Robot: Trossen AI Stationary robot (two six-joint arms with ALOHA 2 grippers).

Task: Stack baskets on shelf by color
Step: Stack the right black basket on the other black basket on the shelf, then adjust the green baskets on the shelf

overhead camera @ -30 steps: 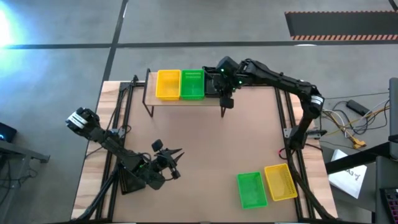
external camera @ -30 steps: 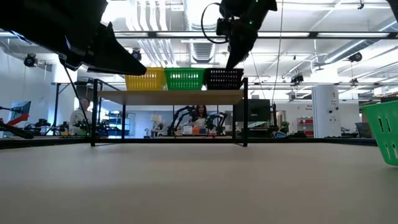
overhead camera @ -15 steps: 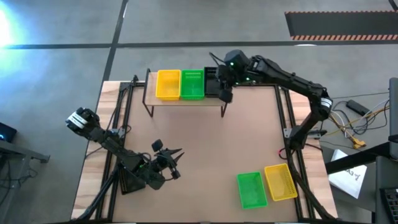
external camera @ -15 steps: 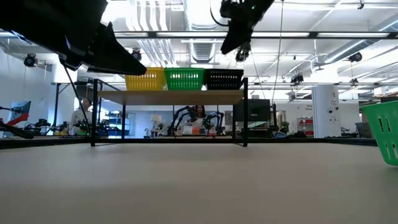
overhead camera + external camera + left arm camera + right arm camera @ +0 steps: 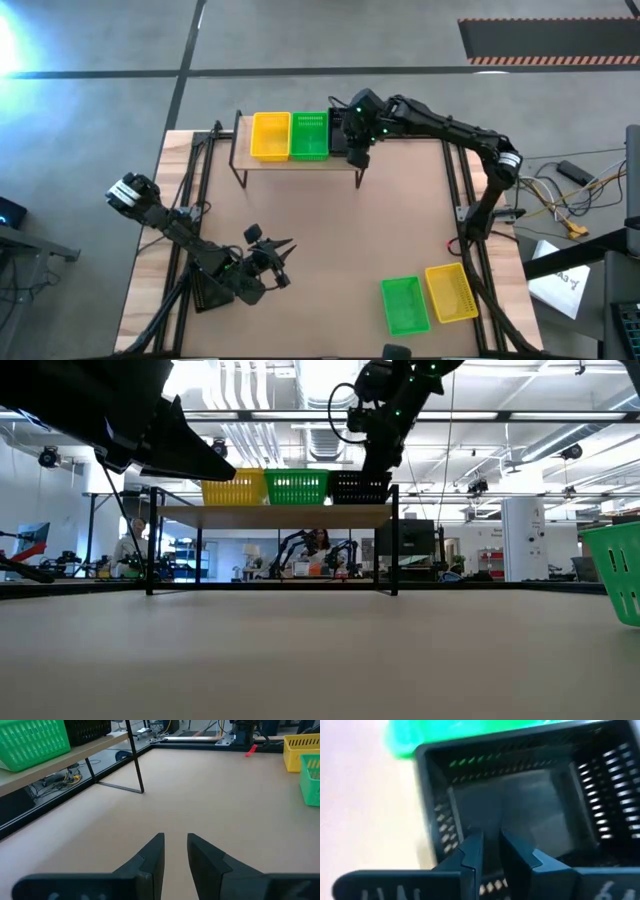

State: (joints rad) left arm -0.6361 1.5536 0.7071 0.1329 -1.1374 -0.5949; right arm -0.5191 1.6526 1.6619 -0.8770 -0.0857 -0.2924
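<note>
Three baskets stand side by side on the shelf (image 5: 270, 515) at the table's far edge: yellow (image 5: 270, 135), green (image 5: 309, 135) and black (image 5: 340, 132). My right gripper (image 5: 490, 837) hangs over the black basket (image 5: 520, 795), fingers pointing down into it near one wall and shut. In the low view its tips (image 5: 376, 466) are level with the black basket's rim (image 5: 360, 475). A second green basket (image 5: 404, 304) and a second yellow one (image 5: 451, 293) sit on the tabletop near the right corner. My left gripper (image 5: 175, 842) waits, slightly open, above the table's near left part. My right gripper comes at the black basket from above, its shut fingertips (image 5: 472, 842) beside one wall (image 5: 440, 820). I cannot tell whether they touch the basket. The basket rests flat on the shelf's right end.
The shelf's thin black legs (image 5: 137, 770) stand on the table near its far edge. Bare tabletop (image 5: 340, 230) lies between the shelf and the two baskets at the near right. The left arm (image 5: 190, 250) stretches along the near left side.
My right gripper rose above the black basket, then came back down to its rim. The baskets kept their places.
</note>
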